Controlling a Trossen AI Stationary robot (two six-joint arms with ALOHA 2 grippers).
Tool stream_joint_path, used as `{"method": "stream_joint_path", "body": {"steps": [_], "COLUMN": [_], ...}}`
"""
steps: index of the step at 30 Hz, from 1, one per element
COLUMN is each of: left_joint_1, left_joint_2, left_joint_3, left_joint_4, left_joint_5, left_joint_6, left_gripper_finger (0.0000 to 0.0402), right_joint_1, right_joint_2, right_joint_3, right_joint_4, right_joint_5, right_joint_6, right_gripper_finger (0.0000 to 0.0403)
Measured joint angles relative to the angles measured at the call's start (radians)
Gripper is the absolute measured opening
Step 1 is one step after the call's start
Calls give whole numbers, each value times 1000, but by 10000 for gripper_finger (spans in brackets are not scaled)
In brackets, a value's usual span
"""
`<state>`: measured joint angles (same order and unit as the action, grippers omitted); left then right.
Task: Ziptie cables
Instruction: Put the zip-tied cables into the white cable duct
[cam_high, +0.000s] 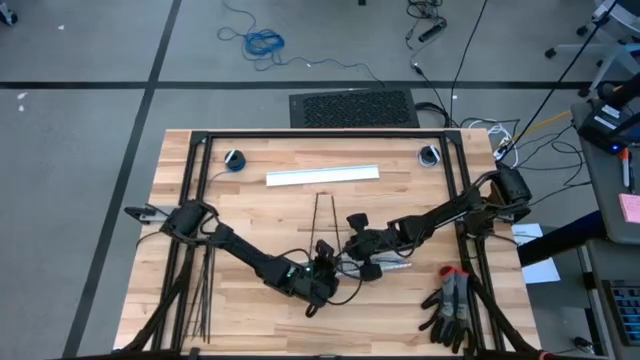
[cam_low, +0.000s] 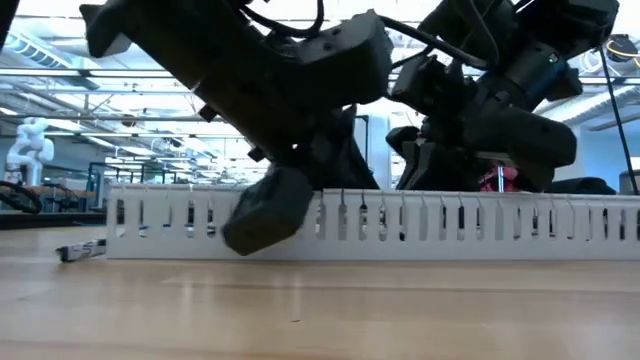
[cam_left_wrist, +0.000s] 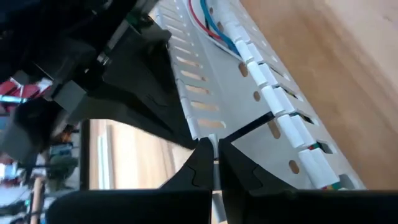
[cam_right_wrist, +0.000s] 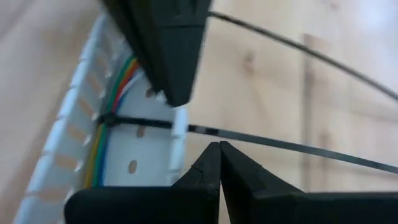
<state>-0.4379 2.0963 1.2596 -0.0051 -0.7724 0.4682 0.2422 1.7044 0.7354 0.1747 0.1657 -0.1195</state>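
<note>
Bare wooden tabletop (cam_low: 300, 310) fills the foreground of the low view, and behind it a white slotted channel (cam_low: 400, 222) runs across the picture with both dark arms reaching down past it. Along the table's left edge, spare zipties (cam_high: 203, 300) lie straight, pointing toward the front edge. The left gripper (cam_high: 322, 272) sits near the middle of the table, toward the front edge; its fingers (cam_left_wrist: 200, 163) are pinched together on a thin black ziptie (cam_left_wrist: 249, 124) that crosses the open channel (cam_left_wrist: 236, 93). The cables (cam_right_wrist: 102, 134), a flat run of coloured wires, lie inside that channel, looped by a second ziptie (cam_right_wrist: 143, 123), whose free tail stretches out over the wood. Just beside, the right gripper (cam_high: 362, 245) hangs close over that tail, its fingers (cam_right_wrist: 211, 165) closed tight with nothing visibly between them. Farther back lies a long white strip (cam_high: 322, 175). Dark gloves (cam_high: 450, 305) rest near the front right corner.
</note>
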Motion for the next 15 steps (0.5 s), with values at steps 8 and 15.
{"method": "stream_joint_path", "body": {"steps": [8, 15], "left_joint_1": [7, 31], "left_joint_2": [1, -3], "left_joint_3": [56, 72], "left_joint_4": [9, -21], "left_joint_5": [-160, -80], "left_joint_6": [-123, -217], "left_gripper_finger": [22, 96], "right_joint_1": [62, 72], "right_joint_2": [-151, -206], "right_joint_3": [-1, -1], "right_joint_4": [-46, -98], "right_joint_5": [231, 258], "right_joint_6": [-38, 15], "right_gripper_finger": [27, 89]}}
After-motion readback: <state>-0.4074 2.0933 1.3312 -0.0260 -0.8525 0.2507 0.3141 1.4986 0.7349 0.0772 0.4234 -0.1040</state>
